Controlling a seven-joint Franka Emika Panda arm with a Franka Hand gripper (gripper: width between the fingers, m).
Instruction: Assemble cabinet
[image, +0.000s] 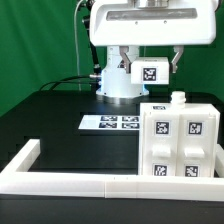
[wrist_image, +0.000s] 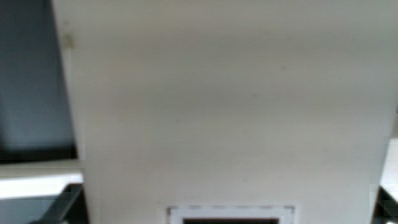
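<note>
Black table (image: 50, 120), cabinet box (image: 180, 140) exterior-only, white block (wrist_image: 214, 100) filling wrist view.

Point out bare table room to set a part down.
Free: the black table between the border rail, the marker board and the cabinet box. Crowded: the exterior view's right, at the box; farther back, the gripper holds a white panel.

Marker board (image: 108, 123), white border rail (image: 70, 182) — black table (image: 50, 115)
</note>
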